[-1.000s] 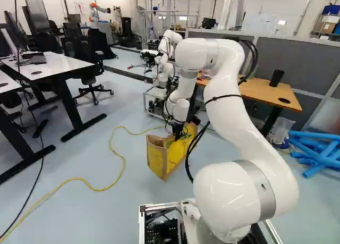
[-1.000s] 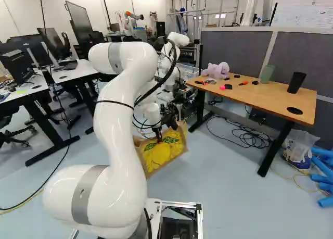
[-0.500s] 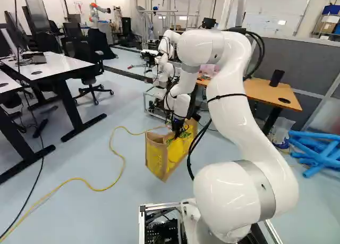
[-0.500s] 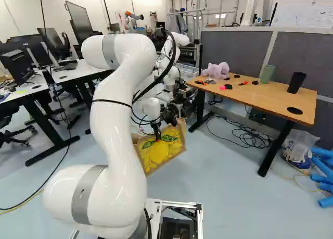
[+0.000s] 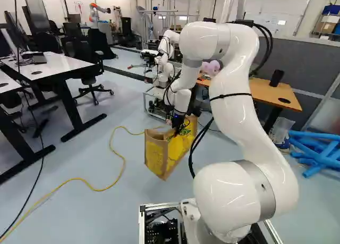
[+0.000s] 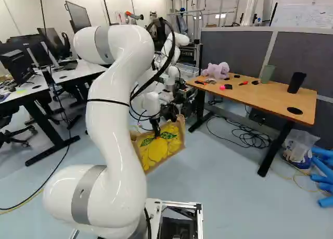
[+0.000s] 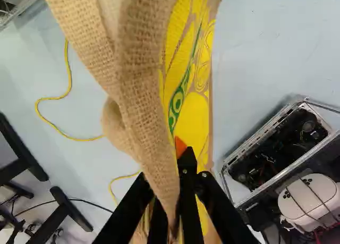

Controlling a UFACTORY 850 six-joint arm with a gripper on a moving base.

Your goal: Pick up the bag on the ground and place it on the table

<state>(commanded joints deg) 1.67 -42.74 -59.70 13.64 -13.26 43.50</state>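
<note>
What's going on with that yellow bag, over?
Gripper shut on the bag near its rim. Bag not on any table. Plush toy and dark cup on wooden table, might crowd the spot.

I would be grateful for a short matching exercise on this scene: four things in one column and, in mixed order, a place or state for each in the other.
1. Bag
2. Soft toy
3. Yellow cable
4. Blue tubes

A. On the wooden table
B. Heaped at the right of the left base view
C. Gripped by the claw
D. Curving across the floor

Pairs: 1-C, 2-A, 3-D, 4-B
</note>
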